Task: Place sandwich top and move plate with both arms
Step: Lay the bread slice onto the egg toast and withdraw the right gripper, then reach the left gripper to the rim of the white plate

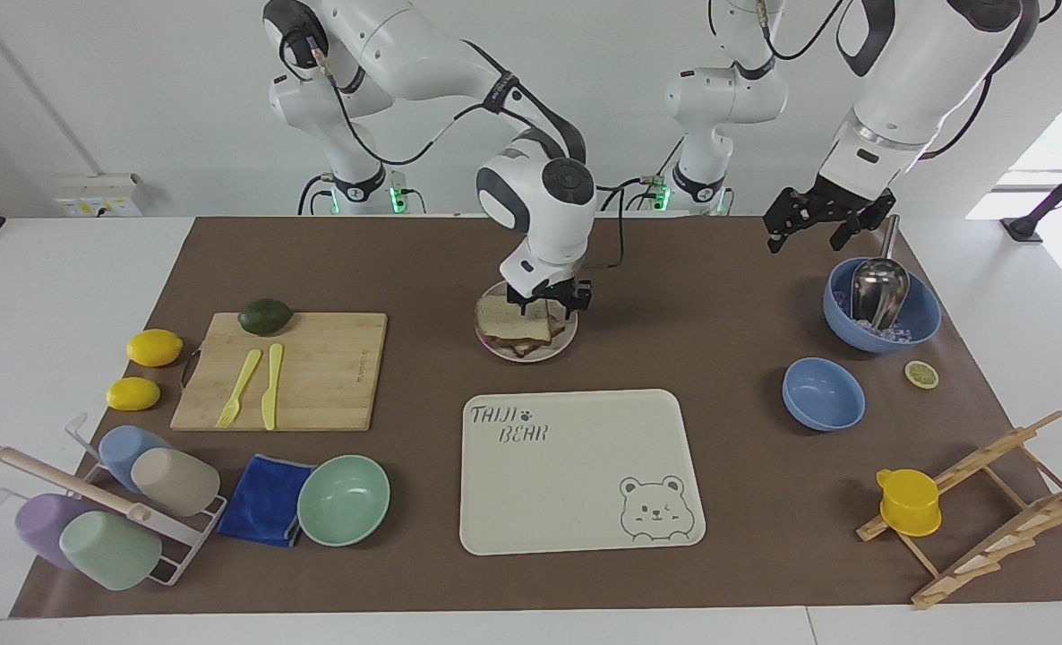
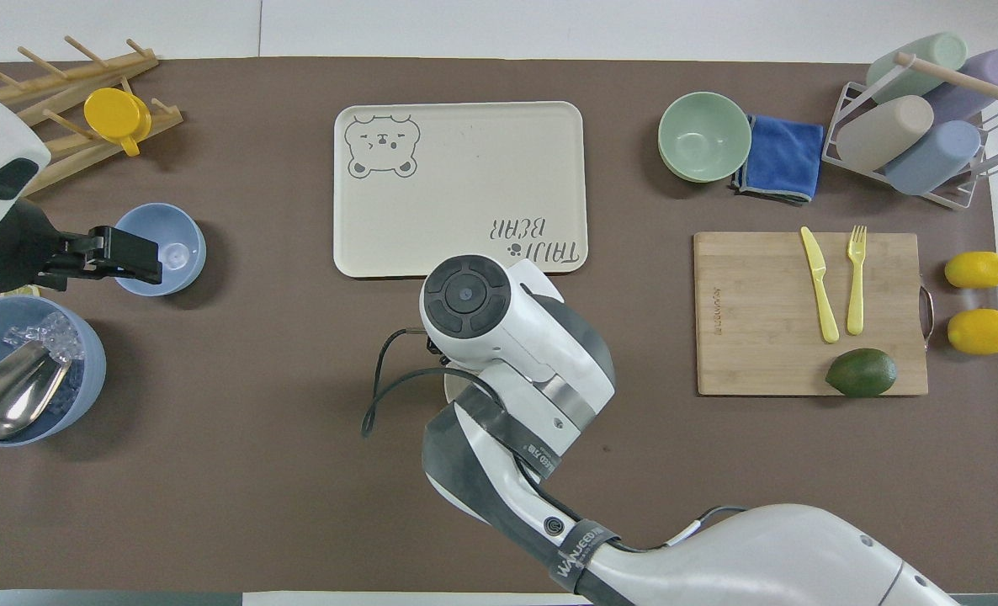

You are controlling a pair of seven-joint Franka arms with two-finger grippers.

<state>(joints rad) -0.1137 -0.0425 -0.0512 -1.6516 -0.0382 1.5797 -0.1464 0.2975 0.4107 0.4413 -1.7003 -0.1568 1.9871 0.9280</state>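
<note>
The sandwich top (image 1: 501, 314) lies on another slice of bread on the small round plate (image 1: 542, 355), which sits mid-table, nearer to the robots than the bear tray. My right gripper (image 1: 549, 308) hangs just above the bread's edge, open, with nothing between its fingers. In the overhead view the right arm (image 2: 507, 337) covers the plate and the bread. My left gripper (image 1: 807, 229) waits open and empty in the air beside the ice bowl, and over the small blue bowl's edge in the overhead view (image 2: 129, 253).
The bear-print tray (image 1: 576, 470) lies just farther from the robots than the plate. A cutting board (image 1: 316, 367) with fork, knife and avocado lies toward the right arm's end. A blue ice bowl with a scoop (image 1: 880, 309) and a small blue bowl (image 1: 822, 392) stand toward the left arm's end.
</note>
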